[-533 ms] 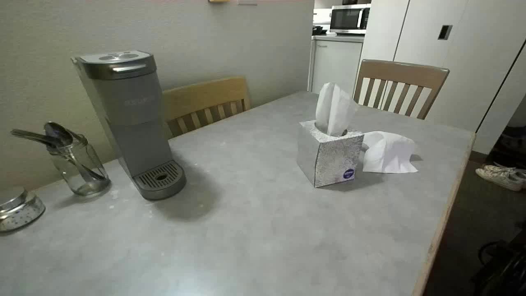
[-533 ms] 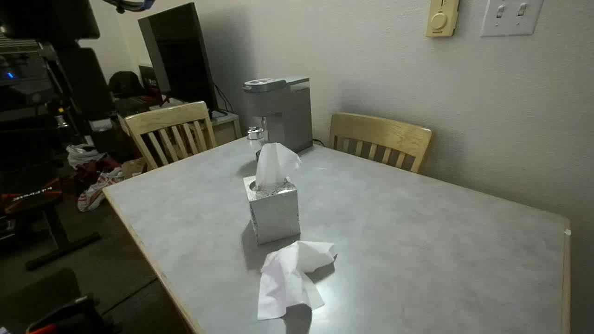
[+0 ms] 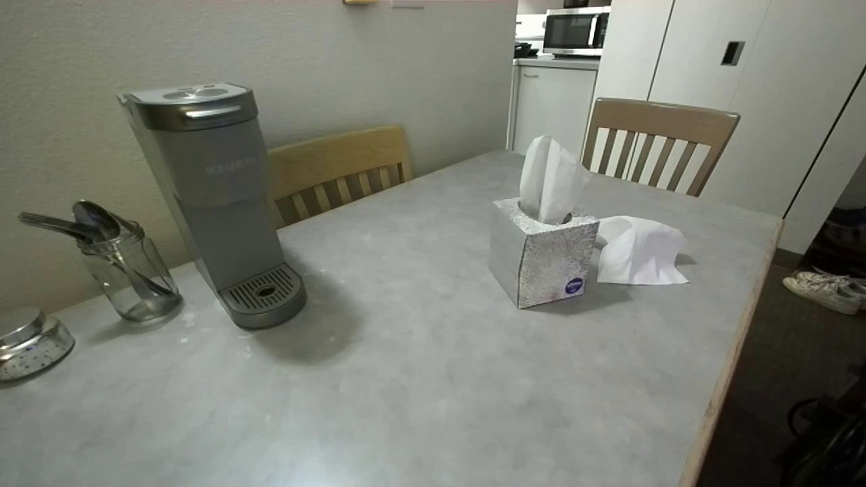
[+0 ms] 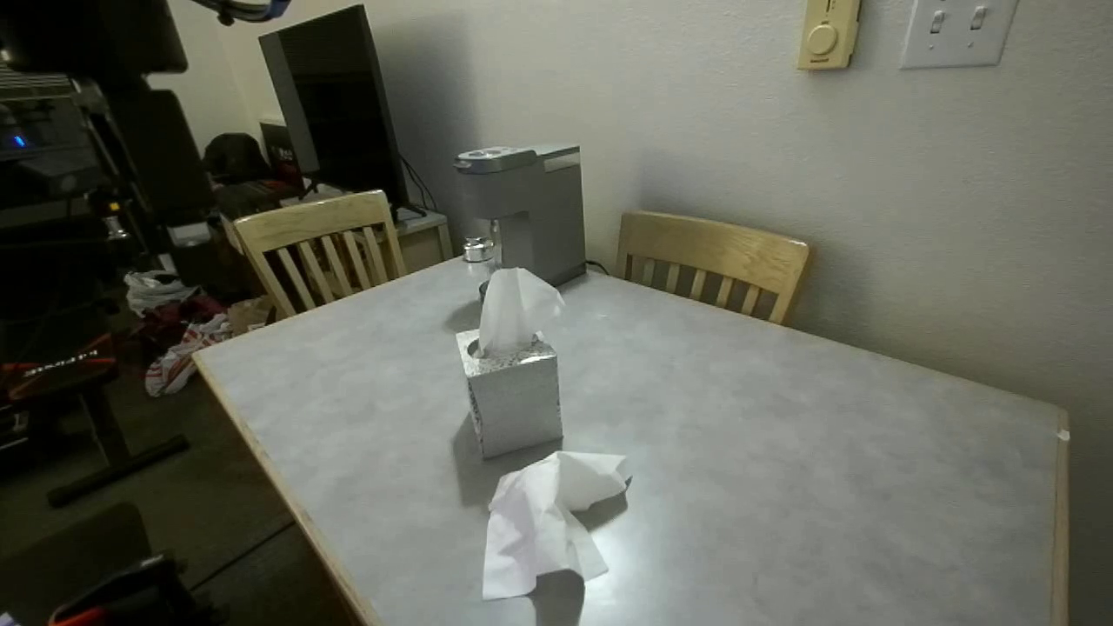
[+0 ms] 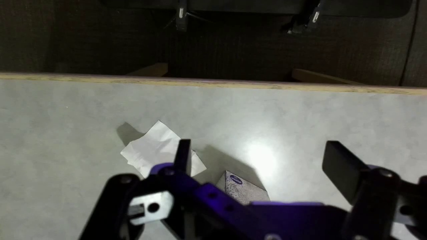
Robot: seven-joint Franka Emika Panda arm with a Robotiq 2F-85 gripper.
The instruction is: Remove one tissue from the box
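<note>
The box is a whitish cube with grey print and a small purple oval logo. It stands upright on the table in both exterior views. The white tissue sticks up out of its top opening, also in an exterior view. In the wrist view a lower part of the box shows; its top and the tissue are hidden behind my gripper's body. My gripper is open wide, with nothing between its fingers, above the table. Its fingers are not seen in one of the exterior views.
A crumpled white tissue wad lies on the table beside the box. A tall grey coffee maker, a glass jar with cutlery and a shiny lidded container stand near the wall. The table edge crosses the wrist view.
</note>
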